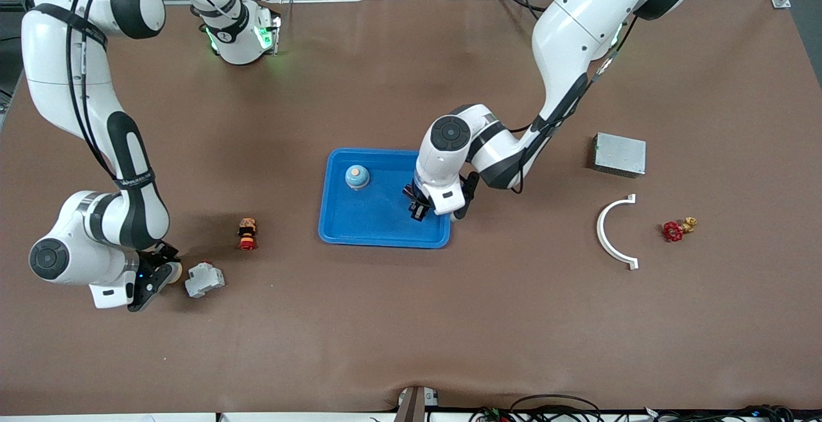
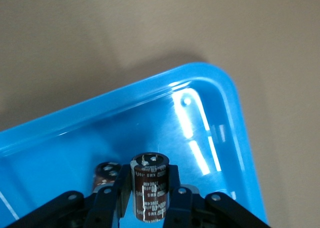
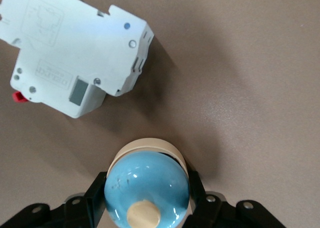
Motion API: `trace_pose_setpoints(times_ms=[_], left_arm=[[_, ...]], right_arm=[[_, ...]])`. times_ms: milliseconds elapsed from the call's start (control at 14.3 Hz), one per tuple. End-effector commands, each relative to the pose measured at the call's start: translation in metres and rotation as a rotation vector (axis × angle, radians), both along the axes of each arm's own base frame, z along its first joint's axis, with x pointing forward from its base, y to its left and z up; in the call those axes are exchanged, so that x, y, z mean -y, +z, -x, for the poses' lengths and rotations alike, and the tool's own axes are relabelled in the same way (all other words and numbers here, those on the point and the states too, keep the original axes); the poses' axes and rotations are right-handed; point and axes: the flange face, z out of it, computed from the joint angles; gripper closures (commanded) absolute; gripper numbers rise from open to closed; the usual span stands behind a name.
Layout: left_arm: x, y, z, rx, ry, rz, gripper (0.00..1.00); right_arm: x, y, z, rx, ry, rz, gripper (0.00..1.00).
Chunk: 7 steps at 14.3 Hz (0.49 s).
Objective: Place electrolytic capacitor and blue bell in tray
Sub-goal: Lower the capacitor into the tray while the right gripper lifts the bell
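Observation:
The bright blue tray [image 1: 379, 219] lies mid-table. A blue bell [image 1: 357, 176] with a cream button stands in its corner toward the robots. My left gripper [image 1: 419, 210] is over the tray's edge toward the left arm's end, shut on a dark brown electrolytic capacitor [image 2: 150, 188] held on its side just above the tray floor [image 2: 75, 138]. My right gripper [image 1: 154, 279] is low at the right arm's end of the table, shut on a second blue bell [image 3: 145, 188] with a cream base, which also shows in the front view [image 1: 174, 272].
A white circuit breaker [image 1: 204, 279] lies right beside the right gripper's bell and shows in the right wrist view [image 3: 75, 63]. A red and black push button [image 1: 247, 234] stands nearby. A grey metal box [image 1: 620, 154], a white curved bracket [image 1: 610, 232] and a red valve [image 1: 674, 230] lie toward the left arm's end.

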Motion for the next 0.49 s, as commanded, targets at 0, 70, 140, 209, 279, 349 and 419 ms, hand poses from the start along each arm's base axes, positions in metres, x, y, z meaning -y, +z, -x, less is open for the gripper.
trace_pose_setpoints(times_ms=[0, 70, 140, 209, 279, 349, 419], left_arm=[[0.008, 0.006, -0.013, 0.030, 0.020, 0.040, 1.00], [0.008, 0.007, -0.015, 0.040, 0.022, 0.053, 1.00], [0.008, 0.008, -0.015, 0.045, 0.020, 0.058, 1.00], [0.008, 0.007, -0.015, 0.044, 0.018, 0.058, 1.00], [0.009, 0.008, -0.016, 0.047, 0.018, 0.063, 1.00], [0.009, 0.009, -0.016, 0.054, 0.020, 0.073, 0.92], [0.010, 0.006, -0.015, 0.053, 0.016, 0.072, 0.69]], right_arm=[[-0.008, 0.004, 0.007, -0.058, 0.002, -0.023, 0.95], [-0.014, 0.011, 0.007, -0.071, -0.017, -0.022, 0.95], [-0.024, 0.020, 0.006, -0.075, -0.041, -0.017, 0.95], [-0.033, 0.031, 0.005, -0.084, -0.068, -0.015, 0.95], [-0.043, 0.041, 0.006, -0.109, -0.102, -0.011, 0.95], [-0.057, 0.054, 0.006, -0.127, -0.133, -0.003, 0.95], [-0.069, 0.064, 0.008, -0.151, -0.175, 0.008, 0.95]])
